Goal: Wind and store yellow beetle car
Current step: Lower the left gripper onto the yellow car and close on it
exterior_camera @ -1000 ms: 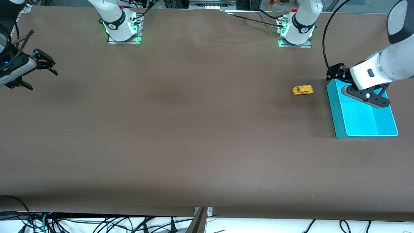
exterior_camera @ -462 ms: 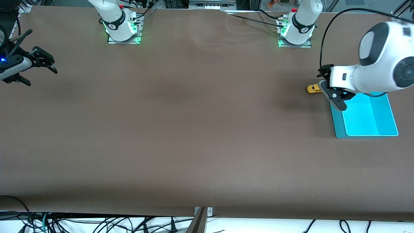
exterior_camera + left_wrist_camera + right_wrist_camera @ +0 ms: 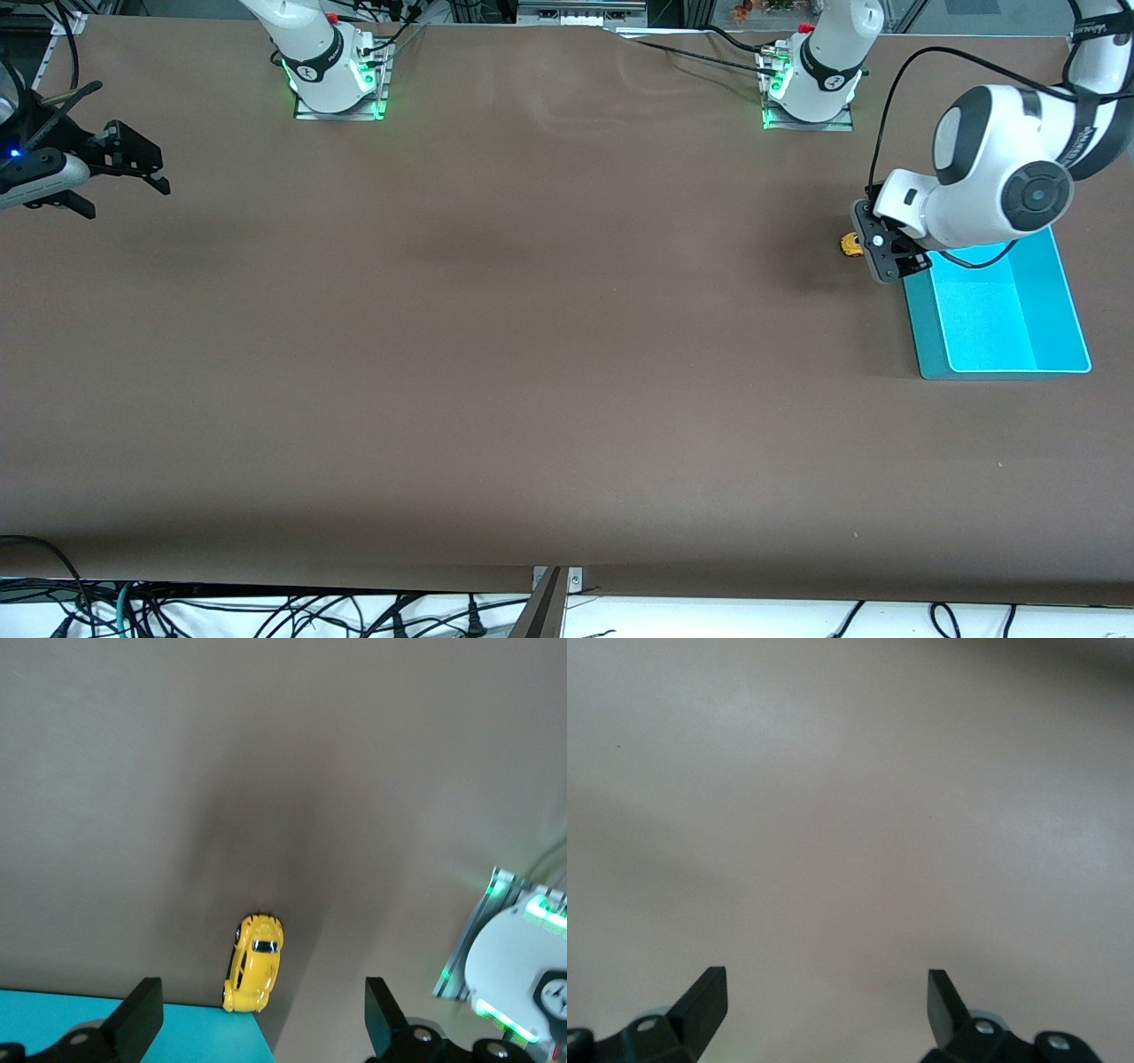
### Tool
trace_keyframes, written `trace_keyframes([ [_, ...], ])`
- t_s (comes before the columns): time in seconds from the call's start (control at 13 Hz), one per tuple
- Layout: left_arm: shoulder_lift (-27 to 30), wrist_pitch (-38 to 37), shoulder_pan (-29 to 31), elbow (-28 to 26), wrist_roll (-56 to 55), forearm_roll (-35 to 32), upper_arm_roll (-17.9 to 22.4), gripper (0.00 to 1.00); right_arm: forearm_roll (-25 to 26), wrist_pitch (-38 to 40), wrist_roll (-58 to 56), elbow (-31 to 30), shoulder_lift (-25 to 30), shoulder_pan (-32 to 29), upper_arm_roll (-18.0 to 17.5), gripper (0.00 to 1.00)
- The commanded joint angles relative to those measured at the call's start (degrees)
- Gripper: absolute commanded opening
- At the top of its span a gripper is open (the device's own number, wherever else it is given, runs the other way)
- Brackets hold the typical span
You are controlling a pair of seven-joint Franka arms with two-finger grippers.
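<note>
Brown tabletop with yellow beetle car beside cyan bin, long axis along the table, one end touching its corner, beneath wide-open left gripper; right gripper waiting, spread.

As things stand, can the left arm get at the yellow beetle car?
Probably yes. The left gripper hangs right over the yellow beetle car with its jaws open, and nothing covers the car. The one snag is the cyan bin, whose corner sits right against one end of the car.
</note>
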State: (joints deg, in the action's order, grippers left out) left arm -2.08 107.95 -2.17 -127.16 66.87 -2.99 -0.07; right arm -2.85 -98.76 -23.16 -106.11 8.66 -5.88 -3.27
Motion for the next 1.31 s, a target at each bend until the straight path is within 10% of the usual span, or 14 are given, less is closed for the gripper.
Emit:
trace_keyframes([
  [0.0, 3.3, 4.4, 0.8, -7.1, 2.5, -2.3, -0.1, 1.00, -0.7, 1.4, 0.9, 1.0, 0.0, 0.6, 0.8, 1.00],
  [1.23, 0.5, 36.3, 8.3, -25.6, 11.3, -13.2, -0.1, 1.00, 0.0, 0.9, 0.9, 0.2, -0.1, 0.6, 0.5, 1.00],
])
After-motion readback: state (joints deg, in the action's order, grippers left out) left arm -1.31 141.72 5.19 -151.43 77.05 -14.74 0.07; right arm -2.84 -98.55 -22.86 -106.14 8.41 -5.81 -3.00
